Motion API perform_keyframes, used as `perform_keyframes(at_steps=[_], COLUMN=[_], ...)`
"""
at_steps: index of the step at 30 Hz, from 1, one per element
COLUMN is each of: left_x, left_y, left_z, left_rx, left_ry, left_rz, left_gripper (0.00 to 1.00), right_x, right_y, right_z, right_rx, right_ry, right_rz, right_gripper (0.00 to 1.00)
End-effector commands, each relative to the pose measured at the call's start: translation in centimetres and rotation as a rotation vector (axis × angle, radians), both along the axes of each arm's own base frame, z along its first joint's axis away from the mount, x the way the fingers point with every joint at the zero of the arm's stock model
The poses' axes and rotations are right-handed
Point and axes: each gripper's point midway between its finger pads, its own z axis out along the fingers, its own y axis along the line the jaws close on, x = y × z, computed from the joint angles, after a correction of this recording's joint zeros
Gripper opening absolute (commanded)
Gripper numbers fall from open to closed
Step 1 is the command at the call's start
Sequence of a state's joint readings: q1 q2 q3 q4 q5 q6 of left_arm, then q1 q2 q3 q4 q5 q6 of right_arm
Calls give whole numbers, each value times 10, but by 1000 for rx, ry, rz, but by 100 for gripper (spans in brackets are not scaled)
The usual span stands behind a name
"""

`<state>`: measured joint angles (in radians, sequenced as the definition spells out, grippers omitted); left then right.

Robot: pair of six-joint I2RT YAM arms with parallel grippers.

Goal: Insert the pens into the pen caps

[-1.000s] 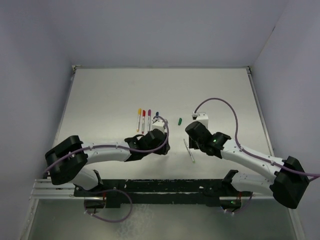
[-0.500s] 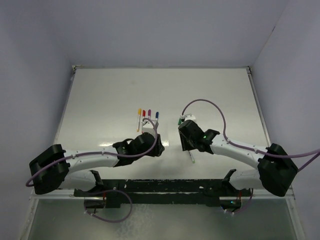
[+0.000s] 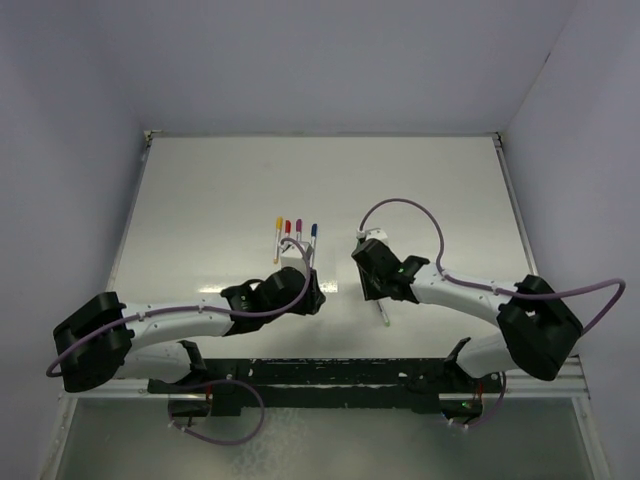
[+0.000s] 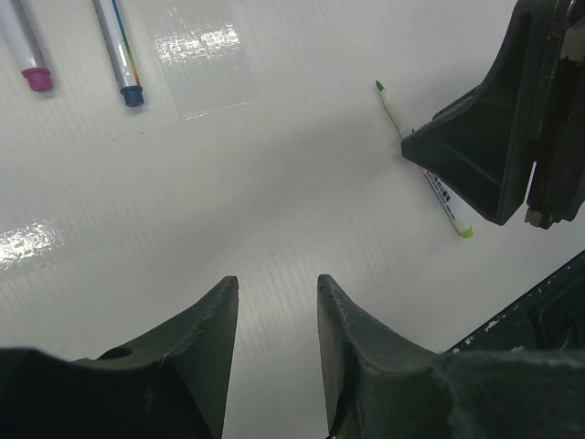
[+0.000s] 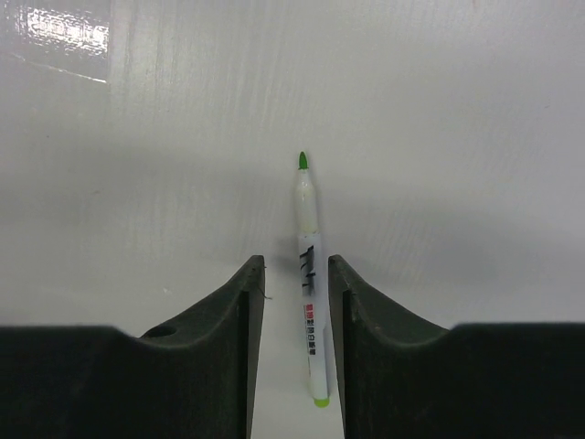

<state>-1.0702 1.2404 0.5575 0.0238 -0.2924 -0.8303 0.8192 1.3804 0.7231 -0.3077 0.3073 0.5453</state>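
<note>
Right wrist: pen [image 5: 305, 210] flat on table [image 5: 137, 137], between right gripper [image 5: 296, 267] jaws (part open, nothing held); centre on barrel, close squarely, avoid rolling; left gripper [image 4: 274, 293] part open, empty, nearby

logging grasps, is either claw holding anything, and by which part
Nothing is held. The right claw straddles the back half of the green pen, which lies on the table with a gap beside it; the left claw is empty.

right gripper [image 5: 295, 265]: swung left, now straddling green pen [image 5: 309, 283] | left gripper [image 4: 274, 288]: drawn back from blue pen [image 3: 313, 230] | green cap: out of sight, perhaps under right gripper
</note>
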Motion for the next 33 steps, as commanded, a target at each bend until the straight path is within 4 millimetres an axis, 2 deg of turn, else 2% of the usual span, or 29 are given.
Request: perform_keyframes(at_steps=[1, 9, 16, 21, 25, 29, 33], left_x=[1, 1, 2, 4, 2, -4, -11], left_y=[-4, -2, 1, 2, -2, -12, -19], left_z=[11, 12, 15, 19, 21, 35, 55], left_rx=[-49, -48, -50, -49, -52, -126, -235], left_ry=[-16, -23, -32, -47, -58, -105, -185], left_rz=[15, 17, 22, 27, -5, -90, -165], left_gripper=[43, 43, 43, 43, 44, 45, 51], right_x=[16, 9, -5, -6, 8, 30, 43], right_y=[3, 4, 6, 8, 24, 45, 60], right_z=[5, -17, -22, -15, 9, 54, 107], right_rx=[-1, -6, 23, 28, 90, 218, 377], right_ry=[-39, 28, 98, 102, 43, -102, -266], right_rz=[-14, -34, -51, -17, 6, 27, 55], right_gripper=[36, 30, 10, 0, 0, 0, 0])
